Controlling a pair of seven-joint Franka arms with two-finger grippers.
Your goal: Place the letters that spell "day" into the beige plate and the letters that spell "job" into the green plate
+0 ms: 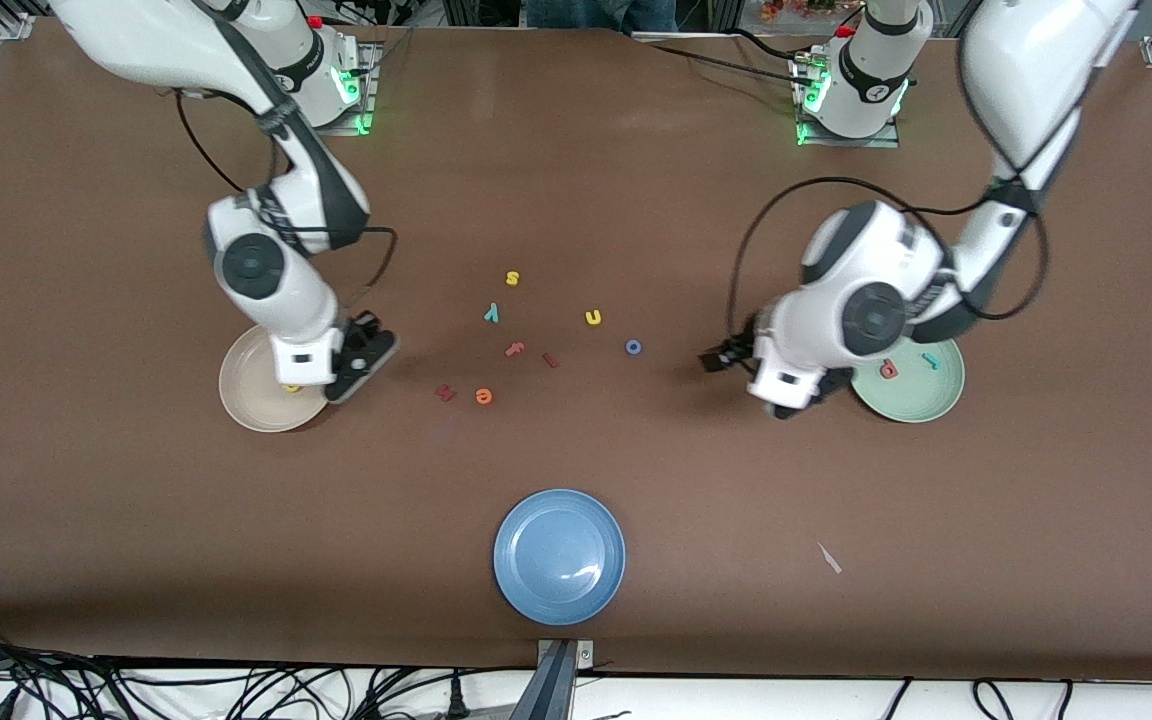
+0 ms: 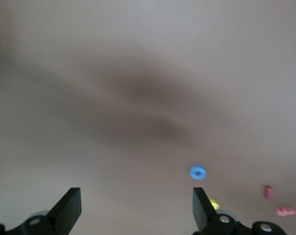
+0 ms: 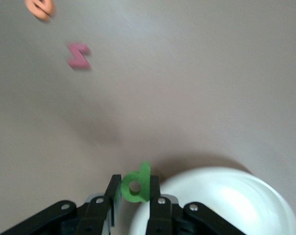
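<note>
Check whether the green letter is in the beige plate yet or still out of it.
Out. The green letter is pinched between the right end effector fingers, just at the beige plate rim, not lying in it.

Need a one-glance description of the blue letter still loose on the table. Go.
Start at the green plate toward the left arm's end of the table, beside the left gripper, which is open. From there look toward the loose letters mid-table: the blue letter is the closest of them to that plate. It is the only blue ring-shaped one; its neighbour, the yellow u, is open-sided.

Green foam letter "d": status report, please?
Right gripper shut on green foam letter "d", at beige plate rim. Left gripper open, empty. Nothing blocking.
</note>
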